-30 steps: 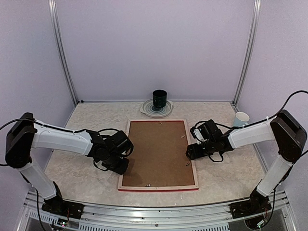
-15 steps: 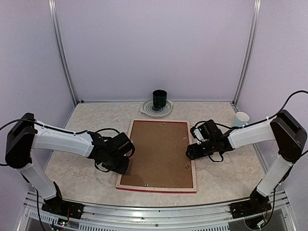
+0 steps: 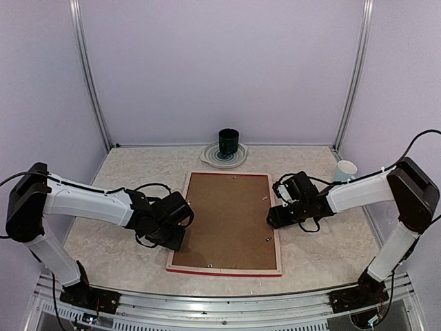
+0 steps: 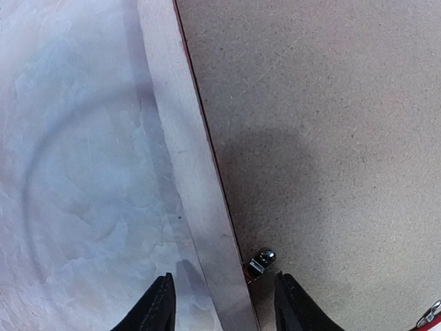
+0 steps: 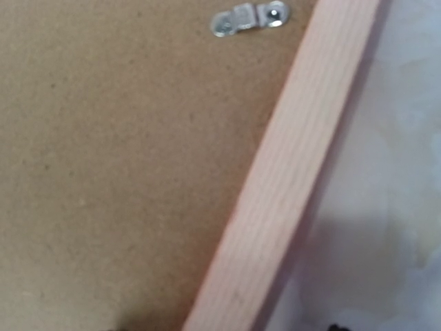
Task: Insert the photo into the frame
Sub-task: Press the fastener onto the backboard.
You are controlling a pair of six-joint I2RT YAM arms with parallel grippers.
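Note:
The frame (image 3: 224, 272) lies face down mid-table, pale wood back up, red edge along the near side. A plain brown backing board (image 3: 227, 221) fills it. The photo is hidden. My left gripper (image 3: 178, 231) is open and low over the frame's left rail (image 4: 186, 158), one finger on each side of it, next to a small metal clip (image 4: 262, 261). My right gripper (image 3: 273, 217) is open over the right rail (image 5: 289, 193), with only its fingertips showing at the bottom of the right wrist view. Another clip (image 5: 249, 17) sits on the board there.
A dark green cup (image 3: 228, 142) stands on a striped plate (image 3: 213, 160) at the back centre. A white paper cup (image 3: 346, 169) stands at the back right, behind my right arm. Metal posts and walls close in the table.
The frame has turned slightly, its far end shifting right and its near end left. My left gripper has moved a little up over the left rail. The right arm has stayed put.

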